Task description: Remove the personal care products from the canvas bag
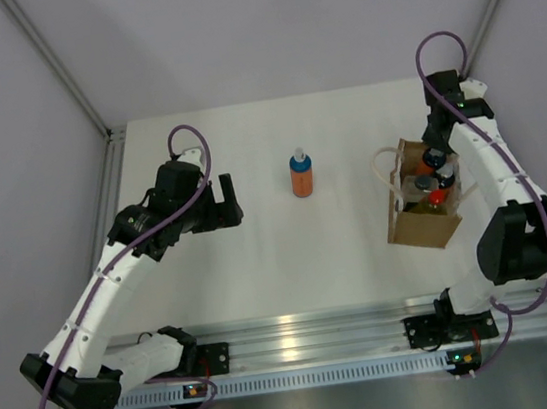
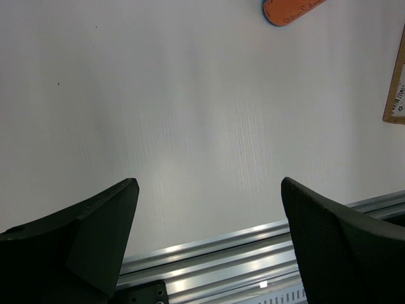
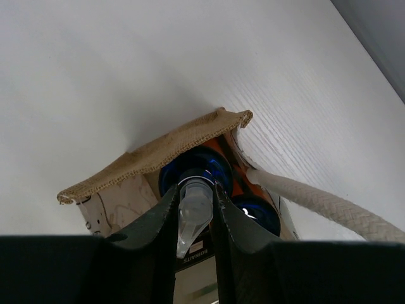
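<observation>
Right wrist: my right gripper (image 3: 195, 190) is pinching an orange, blue-topped bottle (image 3: 193, 221) by its clear cap inside the bag (image 3: 152, 155), for a straight lift. Left gripper (image 2: 209, 185) is hanging wide, empty; orange bottle (image 1: 300, 175) is standing outside.

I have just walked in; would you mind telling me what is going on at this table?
The right gripper is down in the open canvas bag, its fingers closed on the clear cap of an orange, blue-topped bottle. A blue-capped bottle sits in the bag beside it. One orange bottle stands out on the table, apart from the bag. The left gripper hangs open over the table, holding nothing.
</observation>
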Robot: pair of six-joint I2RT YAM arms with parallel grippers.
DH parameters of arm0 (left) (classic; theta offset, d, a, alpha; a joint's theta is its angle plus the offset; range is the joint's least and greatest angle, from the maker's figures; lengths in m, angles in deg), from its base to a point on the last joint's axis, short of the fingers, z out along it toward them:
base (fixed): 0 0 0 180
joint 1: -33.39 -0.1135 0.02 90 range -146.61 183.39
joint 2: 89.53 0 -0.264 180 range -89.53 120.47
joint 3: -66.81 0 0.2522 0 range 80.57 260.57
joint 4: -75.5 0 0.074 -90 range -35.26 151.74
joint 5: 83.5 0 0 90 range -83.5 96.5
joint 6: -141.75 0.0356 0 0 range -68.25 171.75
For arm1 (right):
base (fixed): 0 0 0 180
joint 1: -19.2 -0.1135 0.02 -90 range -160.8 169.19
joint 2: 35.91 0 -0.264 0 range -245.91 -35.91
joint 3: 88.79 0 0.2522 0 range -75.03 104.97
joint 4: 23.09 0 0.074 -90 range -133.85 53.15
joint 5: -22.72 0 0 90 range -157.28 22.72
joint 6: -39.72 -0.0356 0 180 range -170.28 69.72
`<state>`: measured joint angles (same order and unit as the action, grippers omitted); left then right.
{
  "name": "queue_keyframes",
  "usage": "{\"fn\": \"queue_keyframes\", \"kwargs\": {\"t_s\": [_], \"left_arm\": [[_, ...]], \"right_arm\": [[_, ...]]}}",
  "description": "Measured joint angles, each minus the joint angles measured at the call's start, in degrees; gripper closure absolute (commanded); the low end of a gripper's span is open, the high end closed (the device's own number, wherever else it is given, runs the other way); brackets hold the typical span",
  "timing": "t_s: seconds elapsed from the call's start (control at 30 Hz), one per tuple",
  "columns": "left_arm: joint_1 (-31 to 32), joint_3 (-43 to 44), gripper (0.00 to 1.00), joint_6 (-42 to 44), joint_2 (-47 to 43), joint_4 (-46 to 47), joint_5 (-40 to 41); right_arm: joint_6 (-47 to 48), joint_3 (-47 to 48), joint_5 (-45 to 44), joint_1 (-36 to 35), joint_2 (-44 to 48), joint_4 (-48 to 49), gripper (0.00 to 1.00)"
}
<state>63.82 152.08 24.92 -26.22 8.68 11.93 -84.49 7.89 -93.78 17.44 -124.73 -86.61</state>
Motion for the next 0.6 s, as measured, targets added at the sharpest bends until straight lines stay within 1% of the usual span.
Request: {"fn": "queue_keyframes", "kwargs": {"t_s": [0.2,0.3,0.6], "left_arm": [[0.0,0.0,0.01,0.0,0.0,0.0,0.0],[0.0,0.0,0.01,0.0,0.0,0.0,0.0],[0.0,0.0,0.02,0.0,0.0,0.0,0.0]], "right_arm": [[2.1,0.2,0.5,0.0,3.2,-0.3,1.0],[3.0,2.0,0.8,0.0,4.1,-1.4,1.0],[7.3,13.4,1.2,-0.4,4.5,-7.9,1.0]]}}
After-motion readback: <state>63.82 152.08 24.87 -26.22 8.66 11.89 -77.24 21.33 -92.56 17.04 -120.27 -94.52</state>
